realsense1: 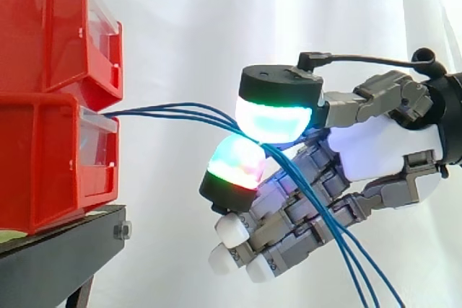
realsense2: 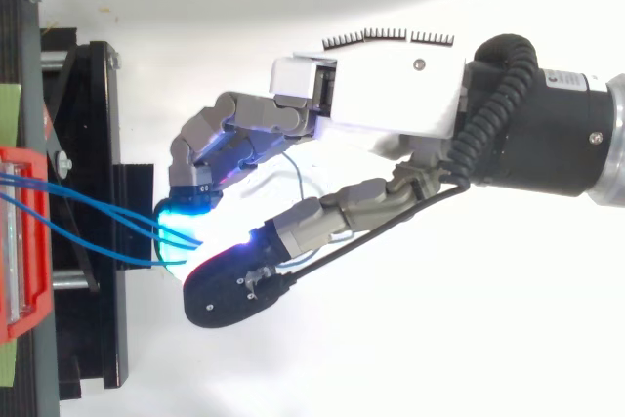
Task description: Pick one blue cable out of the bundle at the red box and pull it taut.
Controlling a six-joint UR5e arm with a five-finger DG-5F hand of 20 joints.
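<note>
Rt of red box [realsense1: 43,156], hand [realsense1: 382,151] pinches blue cables [realsense1: 170,110]; side view: 3 trail below.

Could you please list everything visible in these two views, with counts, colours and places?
bins: two, red, stacked on the stand at the left of the side view.
stand: one, black, under the bins.
cables: three, blue, running from the lower bin to the robot hand, then hanging down past it.
curtain: one, white, behind everything.
robot hand: one, grey and white, right of the bins; two of its glowing pads pinch the cables between them.
</note>
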